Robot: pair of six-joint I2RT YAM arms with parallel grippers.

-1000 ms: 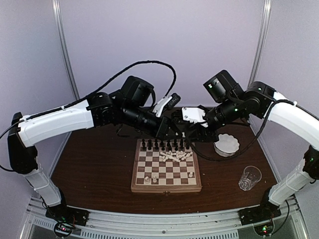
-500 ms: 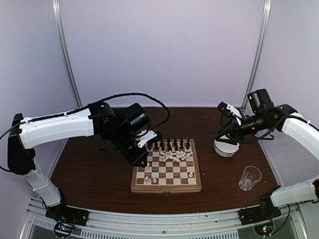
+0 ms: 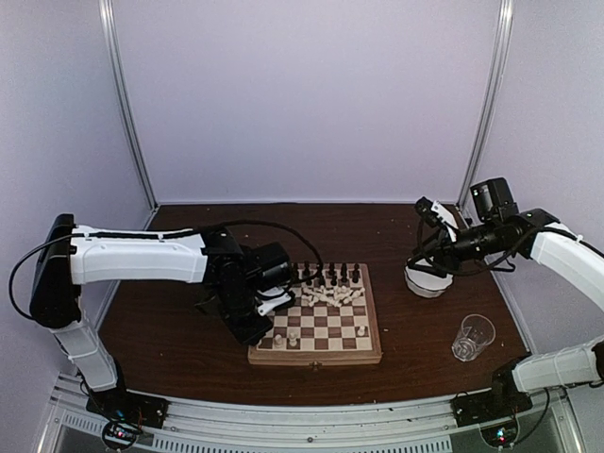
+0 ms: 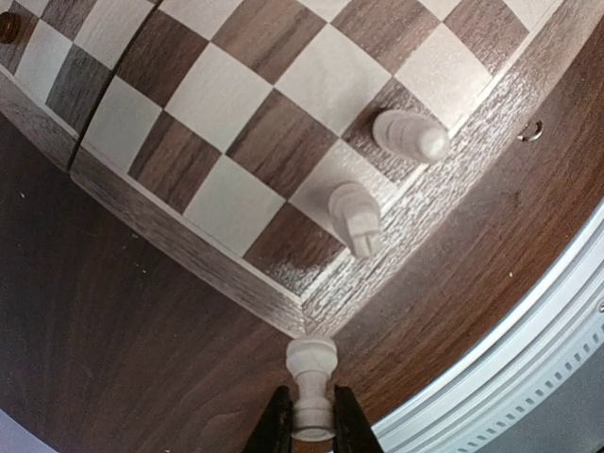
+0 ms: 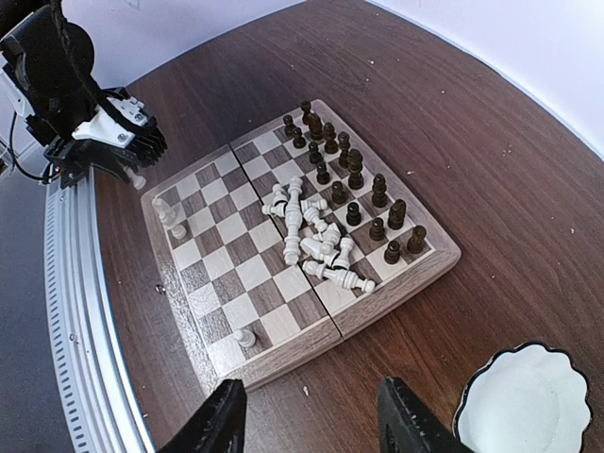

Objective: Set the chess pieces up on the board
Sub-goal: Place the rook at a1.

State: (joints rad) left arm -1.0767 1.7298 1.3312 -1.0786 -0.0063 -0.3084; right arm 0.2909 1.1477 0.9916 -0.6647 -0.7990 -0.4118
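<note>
The board point(image 3: 316, 356) lies mid-table. Dark chess pieces point(image 3: 326, 276) stand in rows along its far side, and white ones point(image 3: 330, 295) lie in a heap behind the middle. Two white pieces point(image 4: 356, 215) stand by the near-left corner. My left gripper point(image 4: 311, 420) is shut on a white piece point(image 4: 311, 373), hanging over the table just off that corner point(image 3: 257, 330). My right gripper point(image 5: 311, 420) is open and empty, raised above the table between the board's right side and the bowl point(image 3: 418, 257).
A white scalloped bowl point(image 3: 429, 280) sits right of the board point(image 5: 283, 354), close under my right gripper. A clear glass point(image 3: 473, 337) stands at the front right. A lone white pawn point(image 5: 245, 337) stands one square behind the board's near-right corner square.
My left arm swung from the board's far side down to its near-left corner, carrying the white piece. My right arm pulled back to the right and its jaws opened.
</note>
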